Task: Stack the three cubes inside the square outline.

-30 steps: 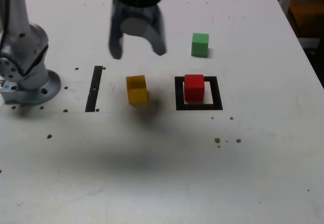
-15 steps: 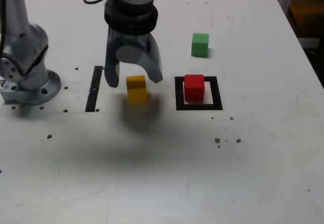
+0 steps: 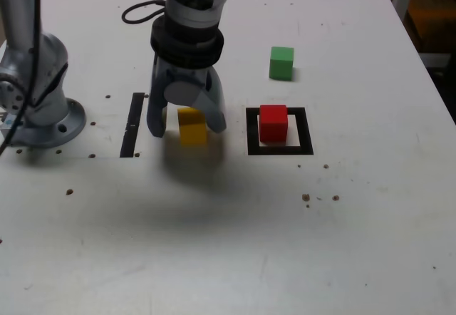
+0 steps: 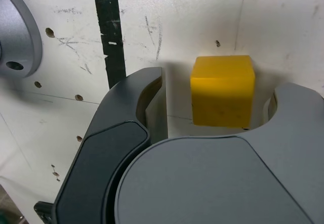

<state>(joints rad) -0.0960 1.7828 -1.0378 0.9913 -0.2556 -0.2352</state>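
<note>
- Three cubes on the white bench (image 3: 235, 258), well apart from its edges; broad bare surface toward the near side of the exterior view.
- Pincer (image 3: 186, 124) points down with jaws parted, straddling the yellow cube (image 3: 192, 126). In the wrist view a gap shows between the cube (image 4: 223, 90) and one jaw; the other side sits close, contact unclear. Nothing gripped.
- Red cube (image 3: 273, 123) sits inside the square outline (image 3: 305, 131), a thick black border with white centre, just beside the yellow cube on the exterior view's right.
- Green cube (image 3: 281, 63) stands alone, farther back, clear room around it.
- Narrow black strip (image 3: 132, 124) lies on the exterior view's left of the pincer; the arm base (image 3: 43, 119) beyond it.
- Cubes are solid-coloured, equal-sized, sharp-edged.
</note>
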